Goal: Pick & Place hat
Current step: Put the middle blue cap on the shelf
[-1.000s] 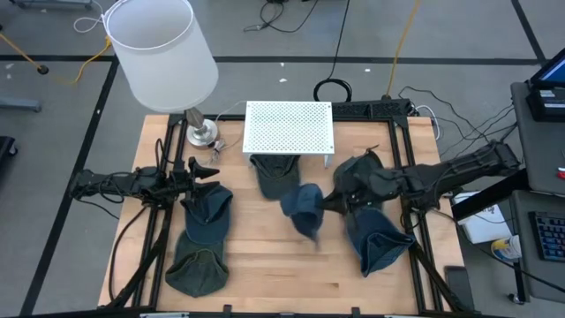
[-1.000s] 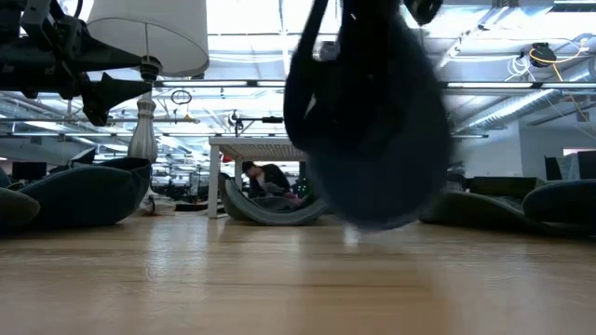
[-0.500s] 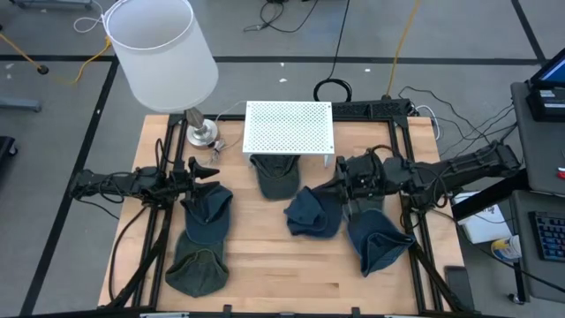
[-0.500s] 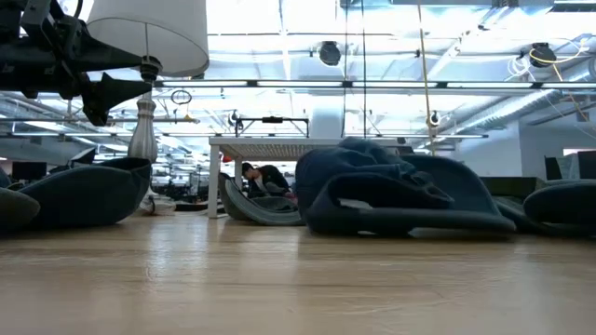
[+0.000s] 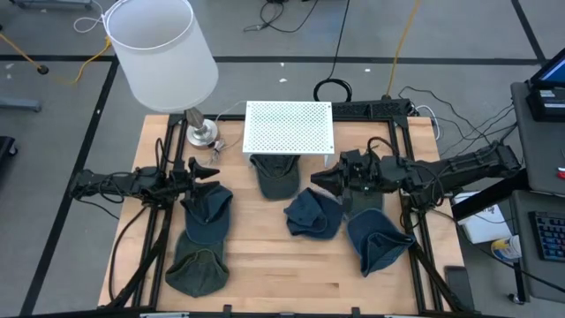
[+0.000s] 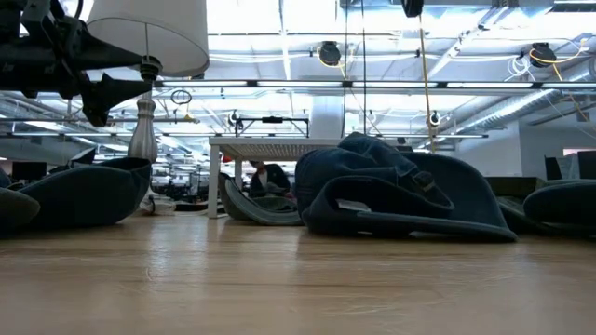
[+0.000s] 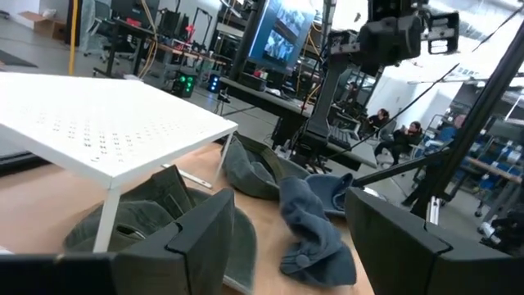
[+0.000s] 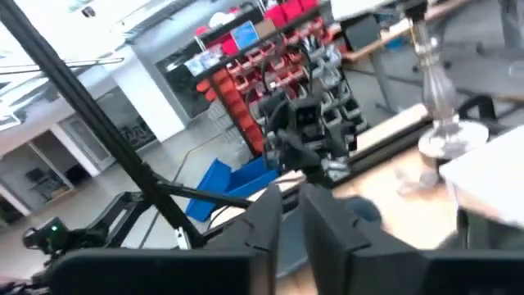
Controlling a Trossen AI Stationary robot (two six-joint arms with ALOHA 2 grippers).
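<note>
Wooden bench [image 5: 265, 265] carries the dropped blue cap [image 5: 312, 215]; right gripper [image 5: 320, 178], fingers nearly closed and empty, should lift clear; left gripper [image 5: 209, 171] waits open.

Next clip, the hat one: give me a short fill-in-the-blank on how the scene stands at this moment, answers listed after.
1. The blue hat in the middle of the table lies on the ____ tabletop.
2. A green hat sits partly under the white perforated ____.
3. The right gripper hovers above the table and holds ____.
4. The left gripper waits near the base of the ____.

Missing words: wooden; stand; nothing; lamp
</note>
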